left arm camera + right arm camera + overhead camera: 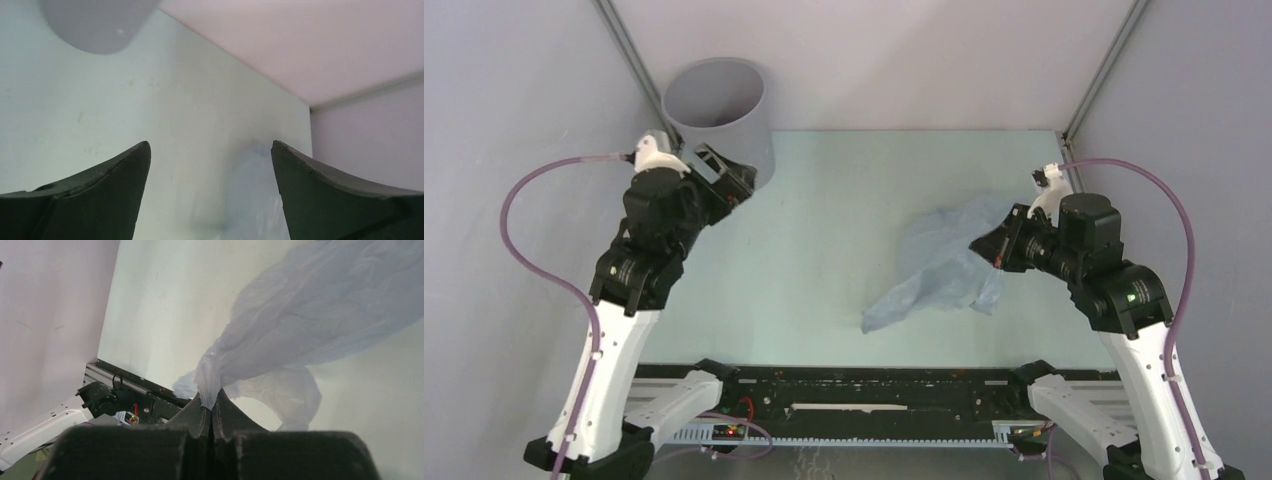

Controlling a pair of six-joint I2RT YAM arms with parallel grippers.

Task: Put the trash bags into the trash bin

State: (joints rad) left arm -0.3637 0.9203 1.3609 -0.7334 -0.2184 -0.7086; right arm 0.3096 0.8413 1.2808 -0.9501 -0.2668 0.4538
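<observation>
The right gripper [211, 402] is clamped on a gathered fold of the trash bag [944, 262]. In the right wrist view its two fingers are pressed together with pale blue-grey film pinched between the tips. From that pinch the bag fans out ahead of the fingers in a loose, wrinkled sheet. In the top view a tail of it runs down from the hand toward the near edge of the table [824, 225]. The held part is lifted well off the surface.

The left gripper [210, 150] has its jaws spread wide and holds nothing. The grey trash bin [719, 105] stands just beyond its fingertips. In the left wrist view the bin's wall shows ahead and to the upper left of the fingers, and the bag is only a faint blur far off between them.

The grasp looks made and the bag raised, and that seems to be all that is done. The bag is well apart from the bin, on the opposite side of the table, and no film shows in or over the bin's mouth. What is left is to carry the bag across, bring it over the rim and release it inside. Spread this loosely, the film will probably need bunching or pushing down.
</observation>
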